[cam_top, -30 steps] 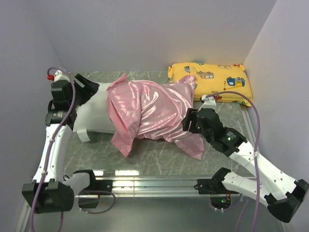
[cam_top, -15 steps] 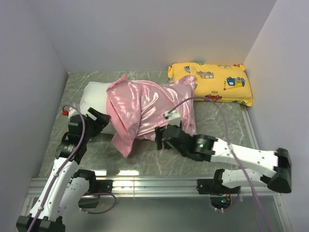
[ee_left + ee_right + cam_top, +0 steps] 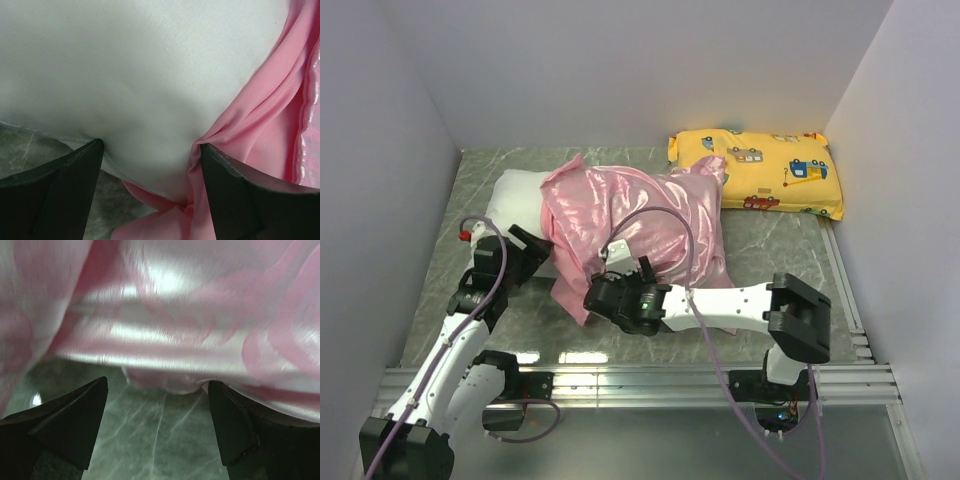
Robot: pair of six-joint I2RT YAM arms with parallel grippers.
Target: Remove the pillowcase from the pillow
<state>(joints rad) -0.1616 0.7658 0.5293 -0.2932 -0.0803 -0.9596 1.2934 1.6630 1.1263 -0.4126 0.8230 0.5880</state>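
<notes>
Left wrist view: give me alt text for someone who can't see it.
A white pillow fills most of the frame, with the pink pillowcase bunched against its right side. The left jaws stand open at the bottom, spanning the pillow's near edge, with grey marbled table showing at lower left.

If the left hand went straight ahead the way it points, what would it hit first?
The white pillow: its bare end fills the gap in the open left hand, seemingly touching already. The pink pillowcase bunches against one finger and might catch too.
</notes>
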